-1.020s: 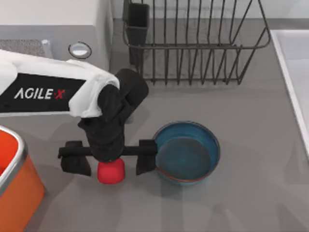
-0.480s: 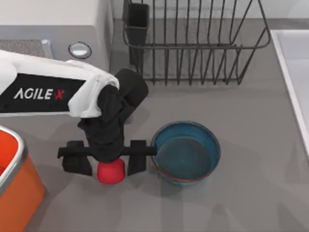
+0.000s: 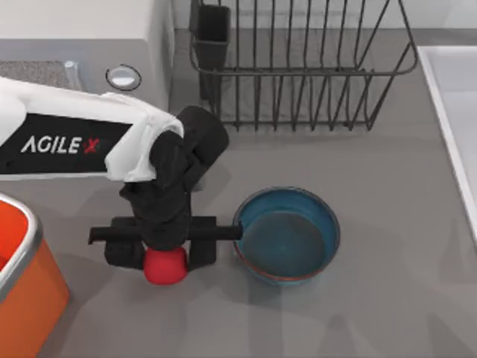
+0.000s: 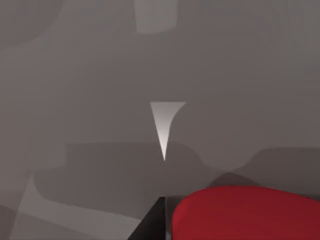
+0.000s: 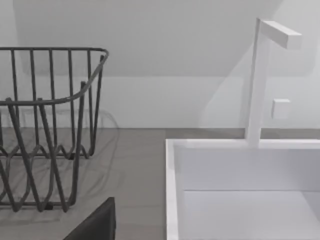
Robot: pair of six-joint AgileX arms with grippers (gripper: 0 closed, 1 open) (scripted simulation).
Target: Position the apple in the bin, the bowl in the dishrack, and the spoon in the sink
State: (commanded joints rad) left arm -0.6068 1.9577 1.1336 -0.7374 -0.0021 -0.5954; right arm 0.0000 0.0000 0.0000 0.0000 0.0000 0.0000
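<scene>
Red apple [image 3: 165,266] sits on the grey table [image 3: 387,298] just left of the bowl [image 3: 287,235], directly under my L gripper [image 3: 162,252]. Fingers flank it on both sides along the table's left-right axis, clenched on it afaict. Bin [image 3: 26,287] lies to the left, near, so the carry goes that way. R arm parked by sink [image 5: 240,190] w/ dishrack [image 5: 47,130] beside; R fingers: can't tell.

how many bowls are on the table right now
1. The bowl sits on the table, below the dishrack and right of the apple, which the left gripper has its jaws around.
</scene>
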